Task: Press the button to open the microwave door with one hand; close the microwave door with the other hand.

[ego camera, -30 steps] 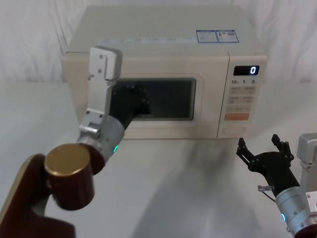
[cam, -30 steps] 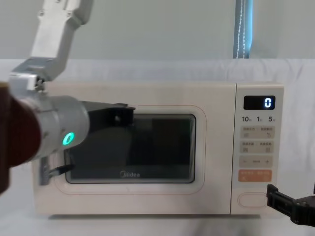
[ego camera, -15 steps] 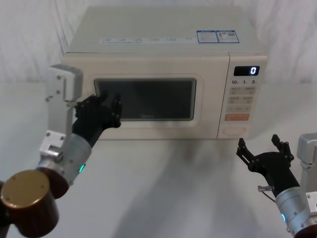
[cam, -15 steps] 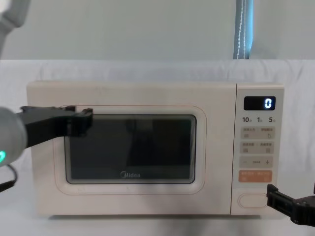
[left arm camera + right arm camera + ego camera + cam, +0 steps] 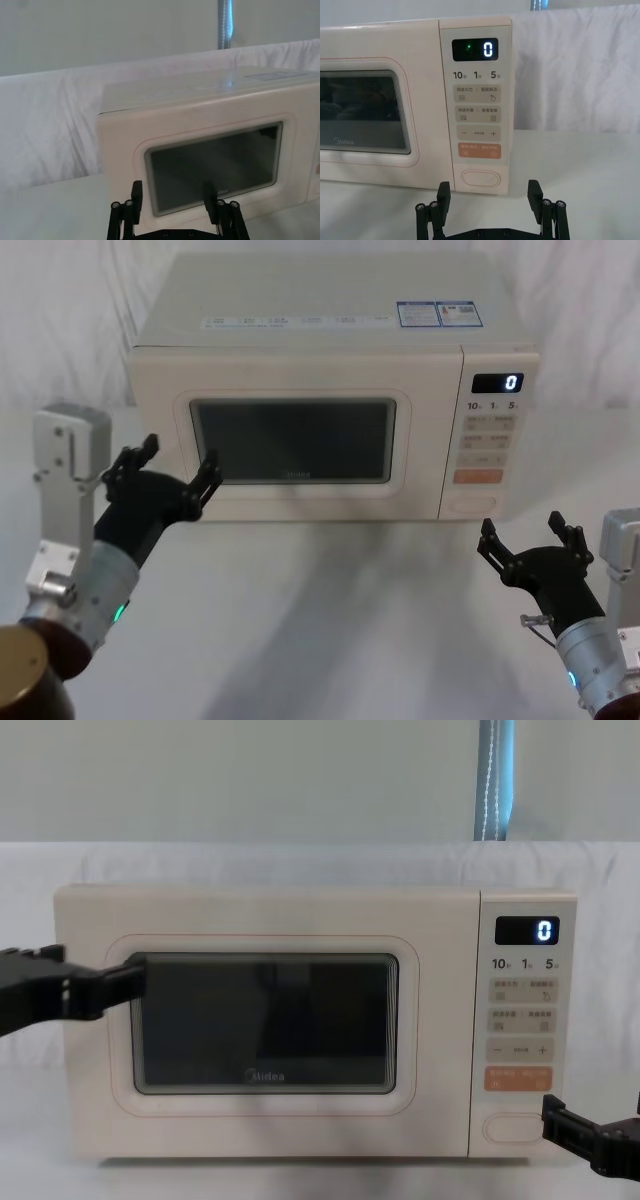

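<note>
Compared with a second ago, the left end effector [image 5: 172, 477] has been drawn back from the microwave door [image 5: 296, 455]: it was then pressed against the dark window, half a second ago it lay over the window's left edge, and now it is held clear of the door, off its left edge. The door is seen shut and flush with the front of the microwave [image 5: 330, 390], as in both earlier views. The right end effector [image 5: 534, 537] has not been moved.

The left end effector is held with its fingers spread open and pointed toward the door's left edge, nothing being gripped; in the chest view its black fingers [image 5: 60, 992] reach in from the left at window height. The right end effector is likewise open and empty, hovering low in front of the control panel, just below and short of the button [image 5: 480, 178], which is framed between the fingers in the right wrist view. The display [image 5: 497, 382] reads "0".

The microwave is set toward the far edge of a white counter [image 5: 340, 620], roughly centred along it. White cloth [image 5: 70, 320] is draped behind it, and a pale wall with a vertical blue-grey pole [image 5: 490, 780] is seen beyond.
</note>
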